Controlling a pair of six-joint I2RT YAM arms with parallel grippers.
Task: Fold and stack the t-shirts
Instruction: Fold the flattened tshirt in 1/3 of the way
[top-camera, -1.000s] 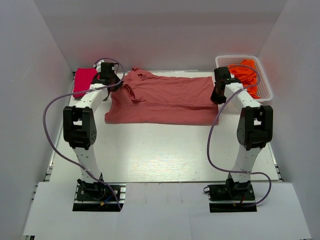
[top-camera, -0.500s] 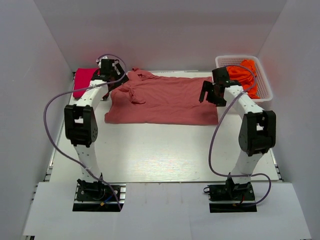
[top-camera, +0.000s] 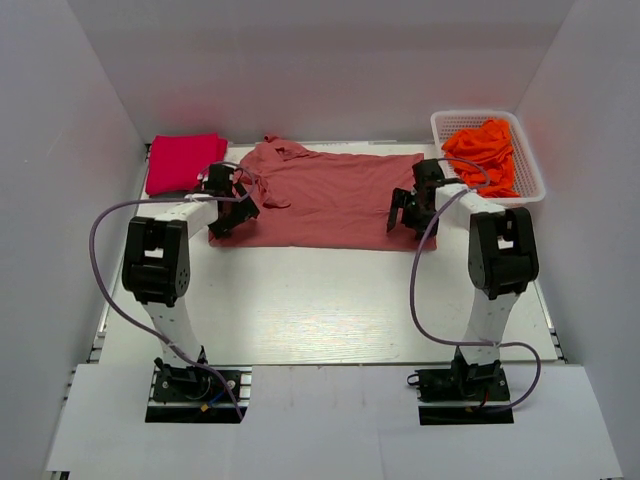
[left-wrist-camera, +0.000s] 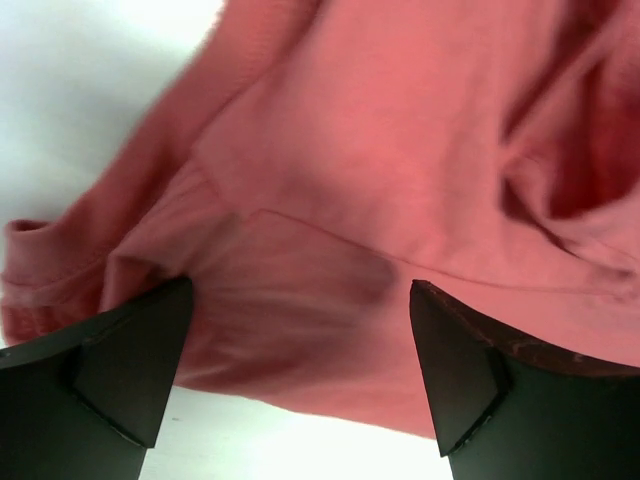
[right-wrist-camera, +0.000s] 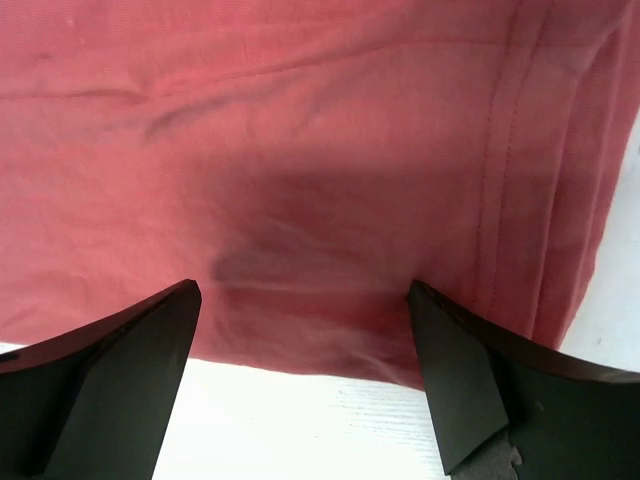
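While both pincers stand spread wide with nothing pinched between their fingers, the salmon-pink shirt (top-camera: 325, 195) lies flat across the far half of the table (top-camera: 320, 300). It is folded into a long band, with its collar at the far left end. The left gripper (top-camera: 228, 210) hangs over this shirt's near left corner. In the left wrist view, the left gripper (left-wrist-camera: 300, 300) frames a folded sleeve and a hemmed edge, with bare table showing beyond the cloth. The right gripper (top-camera: 408, 215) hangs over the shirt's near right corner. In its own wrist view, the right gripper (right-wrist-camera: 302, 300) frames smooth cloth, a double-stitched hem on the right and the shirt's near edge just below. Whether either set of fingertips touches the cloth cannot be told. To the left of the salmon-pink shirt, just past its collar end, a crimson shirt (top-camera: 183, 162) lies folded into a neat square. To its right, apart from its hem end, a white basket (top-camera: 530, 185) holds a loose heap of orange shirts (top-camera: 482, 150).
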